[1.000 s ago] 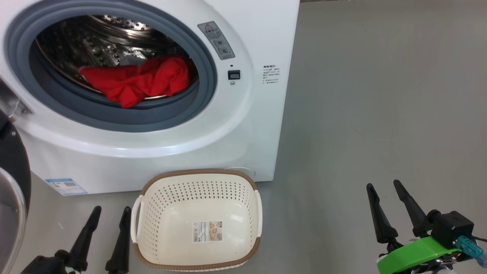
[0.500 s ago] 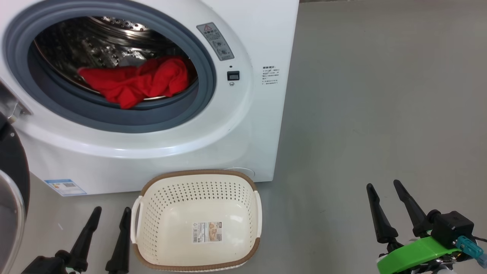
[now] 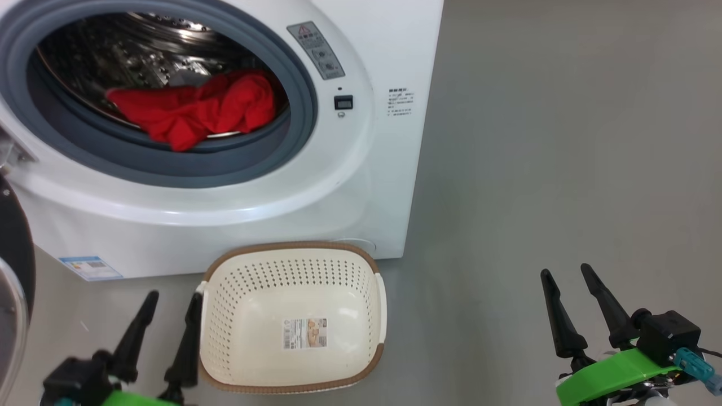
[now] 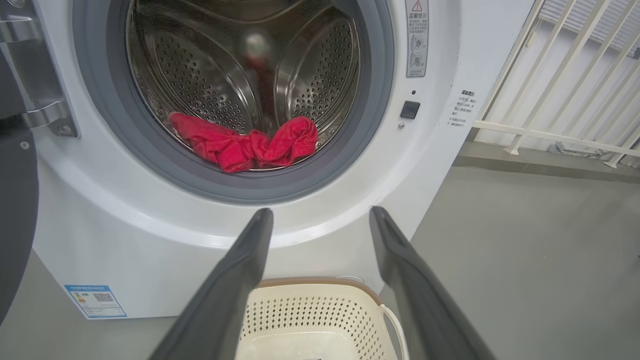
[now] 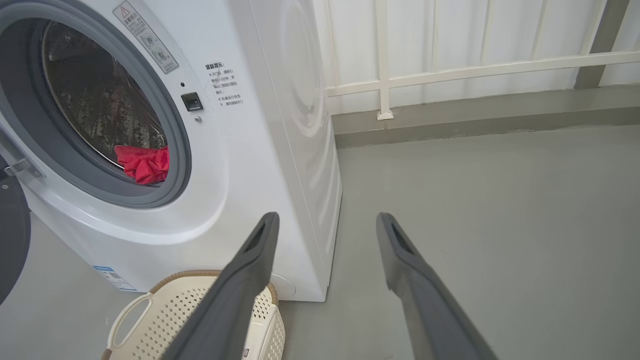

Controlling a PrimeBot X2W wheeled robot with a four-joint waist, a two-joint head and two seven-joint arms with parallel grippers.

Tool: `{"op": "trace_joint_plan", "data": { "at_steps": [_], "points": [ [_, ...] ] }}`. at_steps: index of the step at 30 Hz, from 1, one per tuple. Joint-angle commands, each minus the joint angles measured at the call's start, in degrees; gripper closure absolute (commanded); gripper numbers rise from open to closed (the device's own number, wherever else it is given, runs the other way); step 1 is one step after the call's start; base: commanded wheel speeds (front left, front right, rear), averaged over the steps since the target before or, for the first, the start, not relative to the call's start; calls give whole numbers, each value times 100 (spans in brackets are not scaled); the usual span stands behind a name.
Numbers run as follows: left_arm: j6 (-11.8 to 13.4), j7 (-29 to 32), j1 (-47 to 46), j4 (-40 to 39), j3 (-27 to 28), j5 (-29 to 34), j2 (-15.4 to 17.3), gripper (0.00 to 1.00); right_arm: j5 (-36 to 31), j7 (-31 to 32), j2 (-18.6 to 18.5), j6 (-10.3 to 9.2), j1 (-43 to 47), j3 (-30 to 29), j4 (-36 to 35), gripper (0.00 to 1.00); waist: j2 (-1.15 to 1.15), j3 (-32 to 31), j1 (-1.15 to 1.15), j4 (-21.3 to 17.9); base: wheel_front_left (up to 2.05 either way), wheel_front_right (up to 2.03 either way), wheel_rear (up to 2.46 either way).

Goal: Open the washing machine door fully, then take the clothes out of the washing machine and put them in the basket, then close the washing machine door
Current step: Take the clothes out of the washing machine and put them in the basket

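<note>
clothes (image 3: 194, 113): red heap low at the front of the drum (image 4: 215, 75), one fold lapping the gasket (image 3: 225, 163). Easy reach from the opening.

washing machine door (image 3: 14, 242) is swung out left, off the opening. Can't tell if it's fully open.

basket (image 3: 293, 248) is on the floor (image 3: 536, 169), tight against the washing machine (image 3: 350, 186) foot under the opening. Likely put there for a short drop.

left gripper (image 3: 175, 294) is just beside the basket's left handle, fingers fully apart and empty. Its wrist view looks into the drum, so it's probably the reaching arm.

right gripper (image 3: 564, 269) is well off right, fingers apart, empty, parked clear.

Vs 0.5 s ago: the whole head picture slid up-left, which is camera motion. Left gripper has come up against the basket, its green body now visible. Right gripper about unchanged, clothes the same.
</note>
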Motion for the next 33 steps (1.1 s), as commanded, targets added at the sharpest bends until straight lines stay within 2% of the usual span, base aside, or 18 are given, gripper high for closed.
{"op": "trace_joint_plan", "data": {
  "at_steps": [1, 10, 18, 33],
  "points": [
    [-33, -29, -276, -87, 181, 25, 139, 0, -44, -52, -32, 28, -181, 131, -160, 0, 0, 86, 0, -24, 0, 0, 0],
    [-33, -29, -1678, 690, -113, 136, 328, 0, -100, -52, 73, 28, -448, 150, -229, 0, 0, 667, 0, -168, 0, 0, 0],
    [-33, -29, -3214, 1777, -466, 47, 654, 0, -127, -52, 176, 28, -688, 176, -284, 0, 0, 1221, 0, -355, 0, 0, 0],
    [-33, 293, -5863, 3886, -1559, -351, 1062, 0, 33, -52, 212, 28, -1121, 221, -447, 0, 0, 2170, 0, -519, 0, 0, 0]
  ]
}}
